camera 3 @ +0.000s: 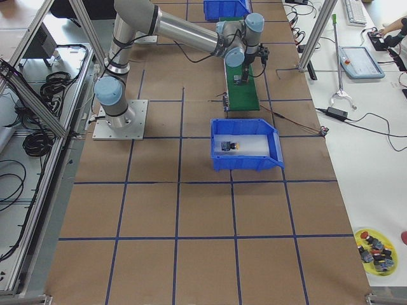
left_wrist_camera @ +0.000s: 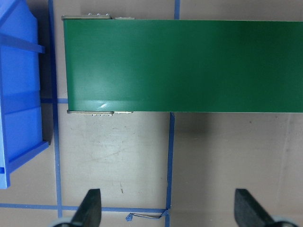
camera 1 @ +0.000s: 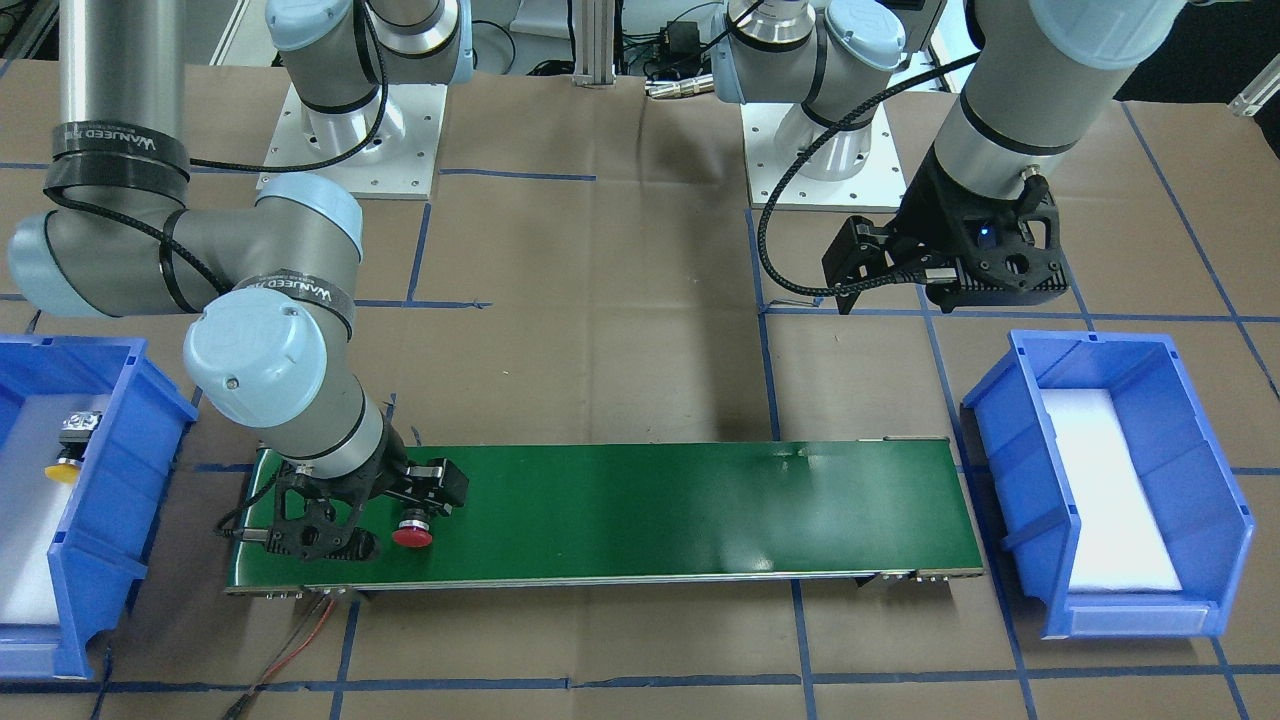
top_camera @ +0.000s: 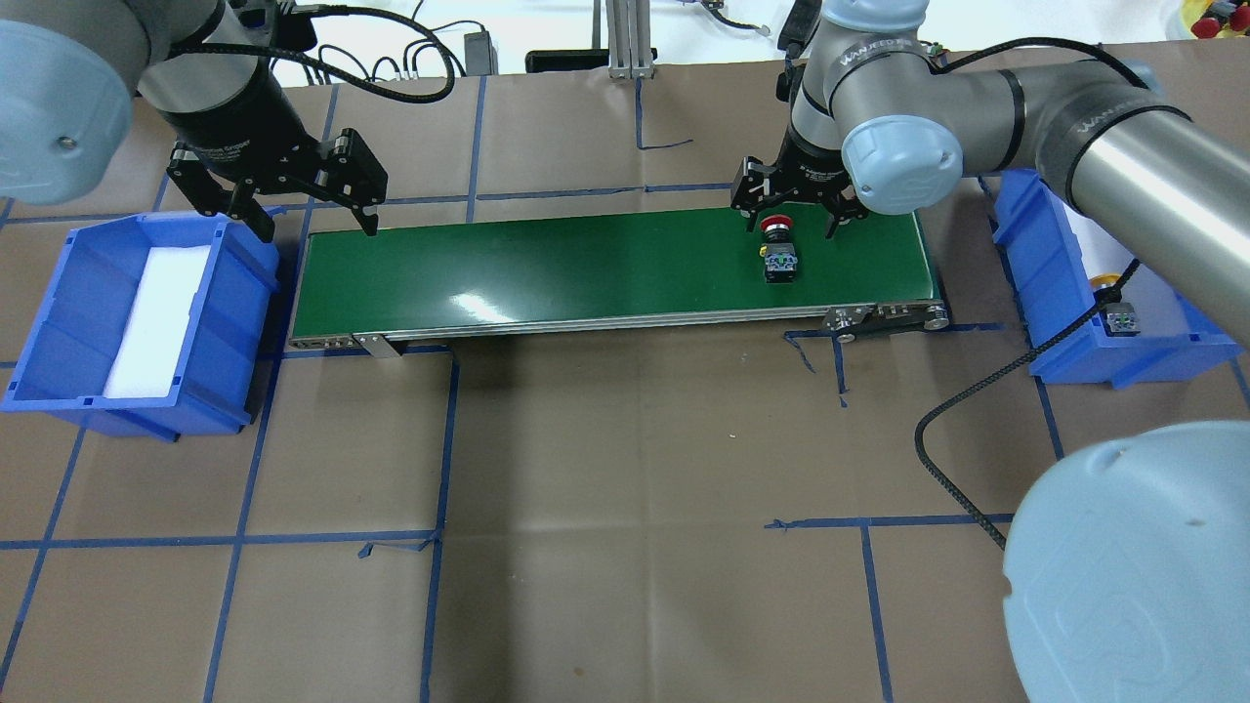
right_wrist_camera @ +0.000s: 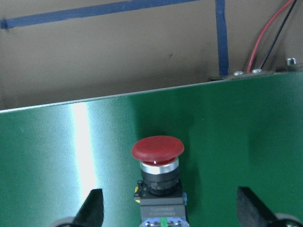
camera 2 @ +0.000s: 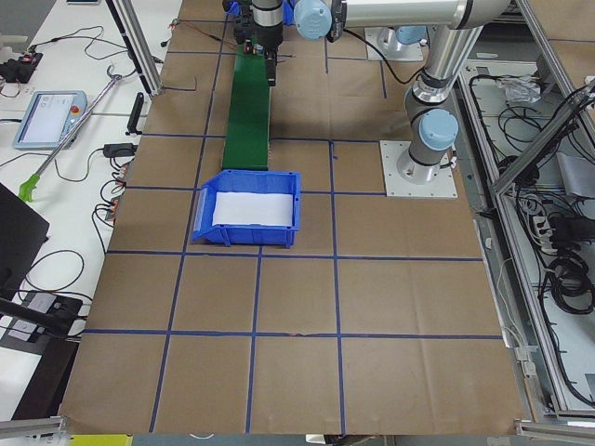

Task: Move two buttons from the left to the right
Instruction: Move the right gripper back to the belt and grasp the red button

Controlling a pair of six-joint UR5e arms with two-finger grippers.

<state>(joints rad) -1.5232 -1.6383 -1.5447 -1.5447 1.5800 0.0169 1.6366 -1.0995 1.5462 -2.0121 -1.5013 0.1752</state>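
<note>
The red button lies on its side on the green conveyor belt near the belt's right end, cap pointing away from the robot; it also shows in the overhead view and the front view. My right gripper is open just above it, with one finger on each side and neither touching it. The yellow button lies in the right blue bin. My left gripper is open and empty, above the table on my side of the belt, near the belt's left end.
The left bin holds only a white foam pad. Brown paper with blue tape lines covers the table. A red and black wire trails from the belt's right end. A black cable hangs from my right arm.
</note>
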